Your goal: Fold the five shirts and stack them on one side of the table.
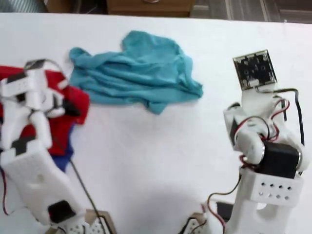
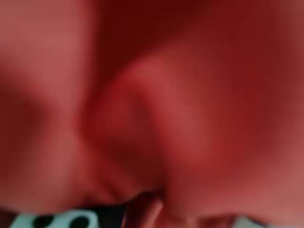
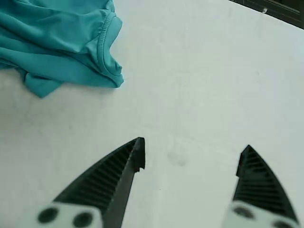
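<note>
White worktop [image 1: 156, 146] carrying crumpled teal shirt [image 1: 136, 73], lying unfolded toward far middle. Red shirt [image 1: 80, 105] lying at left side, overlapping blue shirt [image 1: 66, 158]. Left tool [image 1: 68, 106] sitting low on red shirt, fabric crowding its camera; grip state cannot be told. Right tool [image 3: 193, 146] hovering over bare worktop near teal shirt, jaws gaping wide, holding nothing.

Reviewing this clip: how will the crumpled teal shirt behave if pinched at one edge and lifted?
The teal shirt lies in soft folds and wrinkles, so it will probably hang limp and unfold when lifted. Its fabric looks thin, so likely light. Pushed across the table, it would more likely bunch up than slide whole.
</note>
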{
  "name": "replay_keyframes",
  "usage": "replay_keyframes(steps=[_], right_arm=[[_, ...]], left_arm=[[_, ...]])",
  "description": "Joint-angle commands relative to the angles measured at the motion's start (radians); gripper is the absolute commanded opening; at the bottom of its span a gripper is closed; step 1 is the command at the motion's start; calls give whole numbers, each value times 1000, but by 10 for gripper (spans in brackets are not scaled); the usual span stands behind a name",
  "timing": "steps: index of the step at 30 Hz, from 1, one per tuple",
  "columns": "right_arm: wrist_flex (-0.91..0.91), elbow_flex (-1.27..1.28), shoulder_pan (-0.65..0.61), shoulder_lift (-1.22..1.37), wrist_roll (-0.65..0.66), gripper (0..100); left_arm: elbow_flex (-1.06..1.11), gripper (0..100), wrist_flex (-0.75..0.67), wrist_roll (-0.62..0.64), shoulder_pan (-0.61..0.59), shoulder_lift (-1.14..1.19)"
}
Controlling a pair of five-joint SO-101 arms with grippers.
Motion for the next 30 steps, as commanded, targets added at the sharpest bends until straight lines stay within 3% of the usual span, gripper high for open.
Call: replay_keyframes(steps=[1, 5, 6, 13, 18, 21, 26, 30], right_arm=[[-13, -2, 4, 2, 0, 313], [-13, -2, 1, 7, 0, 313], [-13, -2, -2, 8, 0, 313], [-13, 9, -2, 2, -6, 313], [-30, 75, -4, 5, -8, 313], [-71, 107, -4, 8, -12, 313], [-110, 114, -73, 15, -91, 314], [-120, 106, -194, 81, -115, 315]], left_arm=[[8, 328, -25, -152, -161, -49], [7, 33, -26, -284, -276, -52], [2, 15, -26, -288, -301, -52], [-127, 27, -23, -238, -471, -55], [-202, 32, 14, -213, -508, -54], [-245, 79, 124, -213, -473, -52], [-383, 311, 394, -204, -362, -57], [-509, 323, 465, -91, -292, -60]])
